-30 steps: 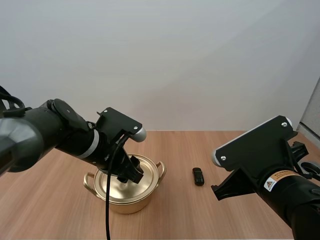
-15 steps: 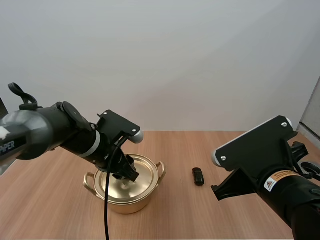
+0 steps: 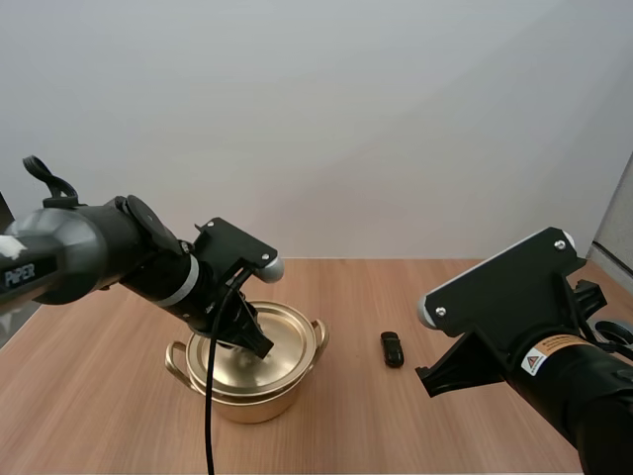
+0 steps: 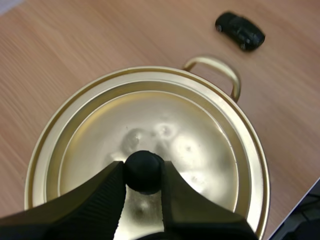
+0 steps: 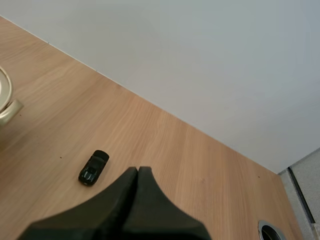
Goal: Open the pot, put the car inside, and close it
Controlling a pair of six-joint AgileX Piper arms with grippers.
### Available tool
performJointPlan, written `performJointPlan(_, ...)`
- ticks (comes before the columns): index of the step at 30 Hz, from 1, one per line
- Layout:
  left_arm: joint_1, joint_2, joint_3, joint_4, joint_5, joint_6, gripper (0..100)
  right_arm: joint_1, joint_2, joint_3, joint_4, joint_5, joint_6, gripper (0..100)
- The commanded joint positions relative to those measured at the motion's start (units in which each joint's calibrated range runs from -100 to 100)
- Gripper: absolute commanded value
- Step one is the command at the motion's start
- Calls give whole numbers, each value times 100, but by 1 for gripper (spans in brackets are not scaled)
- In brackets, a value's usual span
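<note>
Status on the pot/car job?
Done: nothing yet; the lid sits on the pot. In hand: the left gripper pinches the lid's knob. Left: lift the lid, load the car from the table, close. The right gripper is shut near the car.

Bright even light, soft shadows, mottled glare on lid (image 4: 200, 150)

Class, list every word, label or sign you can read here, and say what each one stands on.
"PIPER": white letters on the left arm, on its grey link.
Too small to read: the warning sticker with a triangle on the right arm.
No writing on the pot, lid knob or car.
</note>
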Motion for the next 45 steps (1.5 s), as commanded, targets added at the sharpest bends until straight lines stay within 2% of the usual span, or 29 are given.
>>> performJointPlan(1, 3, -327, -261, -280, 291, -22, 0, -2, 256, -179, 347, -116, -25, 0)
performJointPlan(8, 3, -1908, -1084, -1023, 188, -524, 0, -157, 2151, -931, 1607, -293, -469, 0)
performJointPlan(13, 12, -3092, -1398, -991, -382, -1213, 0, -166, 3868, -1076, 1753, -854, -526, 0)
performJointPlan(19, 313, -3793, -1659, -976, -600, -1451, 0, -166, 5125, -1139, 1731, -1352, -719, 0)
performJointPlan(23, 407, -3886, -1819, -1061, -637, -1506, 0, -166, 5539, -1495, 1824, -1175, -719, 1)
performJointPlan(24, 415, -3902, -1837, -1060, -637, -1546, 0, -166, 5589, -1545, 1905, -1175, -719, 14)
performJointPlan(27, 415, -3910, -1852, -1086, -602, -1572, 0, -166, 5657, -1598, 2123, -1291, -719, 64)
performJointPlan(28, 415, -3910, -1852, -1086, -602, -1572, 0, -166, 5669, -1598, 2153, -1343, -719, 75)
performJointPlan(29, 415, -3910, -1852, -1086, -602, -1572, 0, -166, 5671, -1598, 2191, -1366, -719, 79)
performJointPlan(40, 415, -3910, -1852, -1086, -550, -1572, 0, -166, 6434, -1608, 2401, -1412, -720, 76)
performJointPlan(45, 415, -3910, -1852, -1086, -453, -1572, 0, -148, 6651, -1614, 2680, -1312, -1018, 75)
